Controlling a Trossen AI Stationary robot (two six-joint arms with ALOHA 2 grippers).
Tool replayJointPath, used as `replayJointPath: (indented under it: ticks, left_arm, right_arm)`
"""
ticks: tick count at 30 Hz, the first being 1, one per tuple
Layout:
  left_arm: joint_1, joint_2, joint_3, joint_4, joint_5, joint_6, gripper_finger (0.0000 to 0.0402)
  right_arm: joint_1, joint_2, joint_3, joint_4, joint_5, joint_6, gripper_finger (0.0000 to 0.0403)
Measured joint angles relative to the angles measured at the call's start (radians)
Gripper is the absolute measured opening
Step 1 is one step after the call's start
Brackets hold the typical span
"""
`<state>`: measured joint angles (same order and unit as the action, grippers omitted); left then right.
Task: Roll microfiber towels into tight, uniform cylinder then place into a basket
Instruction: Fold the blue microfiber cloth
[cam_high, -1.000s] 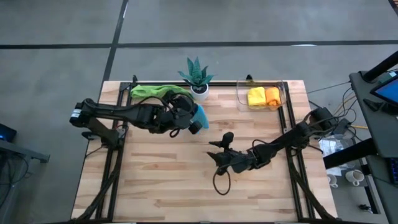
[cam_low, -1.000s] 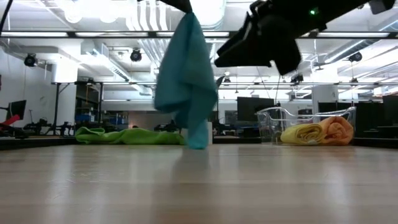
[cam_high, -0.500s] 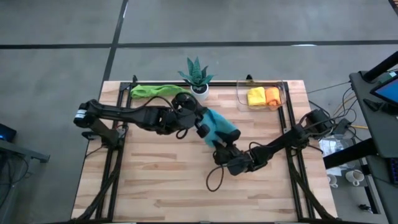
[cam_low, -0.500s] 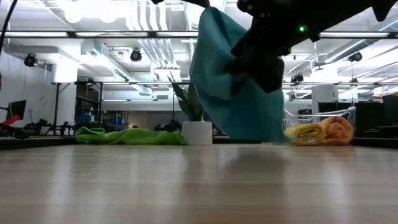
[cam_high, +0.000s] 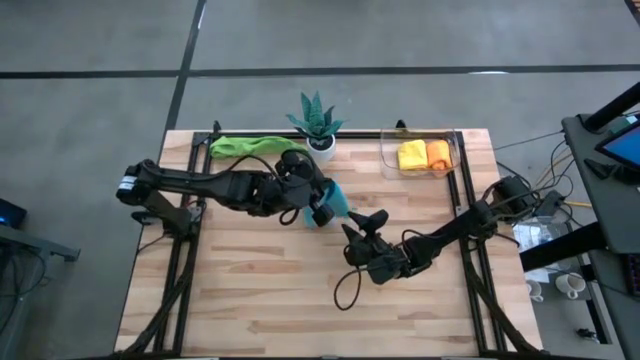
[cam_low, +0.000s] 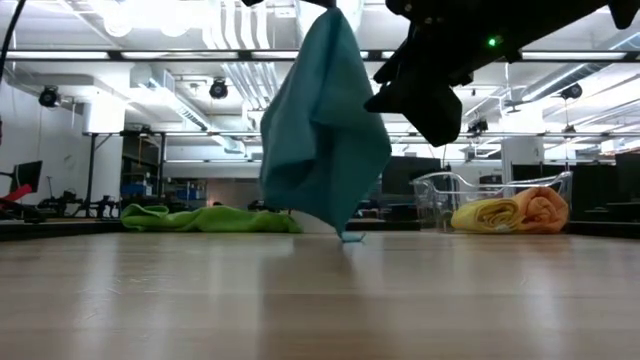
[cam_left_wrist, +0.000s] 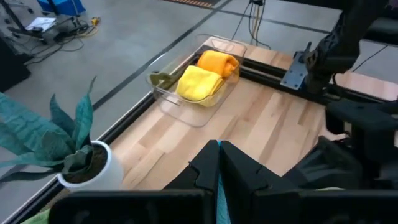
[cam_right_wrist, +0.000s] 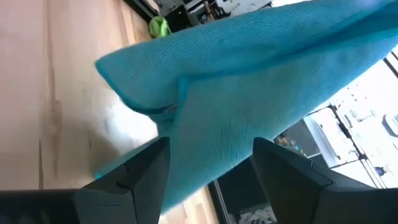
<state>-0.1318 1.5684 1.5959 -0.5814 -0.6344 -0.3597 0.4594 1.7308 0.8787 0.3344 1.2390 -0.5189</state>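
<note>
So here we've got the left gripper (cam_high: 322, 212) up above the middle of the table (cam_high: 250, 300), fingers pinched tight on the top edge of the light blue towel (cam_low: 322, 130). The cloth hangs down from it in a loose drape, and its lowest corner just about touches the wood in the low view. Our right gripper (cam_high: 366, 222) sits just beside that towel, on the side toward the right edge, with its fingers (cam_right_wrist: 140, 171) partly open and nothing between them; in its wrist view the blue cloth fills the space right ahead of them.

Over at the far edge near the right corner we see the basket (cam_high: 386, 160), with a yellow towel (cam_high: 412, 155) and an orange towel (cam_high: 438, 152) rolled up side by side inside it. The green towel (cam_high: 245, 146) lies unrolled along the far edge toward the left corner, next to the potted plant (cam_high: 317, 120).
</note>
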Motion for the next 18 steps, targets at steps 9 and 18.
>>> replayJointPath:
  ticks: [9, 18]
  left_arm:
    - [0.001, 0.0, 0.0, 0.104, 0.03, 0.004, 0.0]
    - [0.006, -0.002, 0.01, 0.104, 0.032, 0.001, 0.0]
  right_arm:
    - [0.001, 0.0, 0.0, 0.001, -0.008, 0.002, 0.0226]
    - [0.001, 0.001, 0.0, 0.022, -0.011, -0.007, 0.0226]
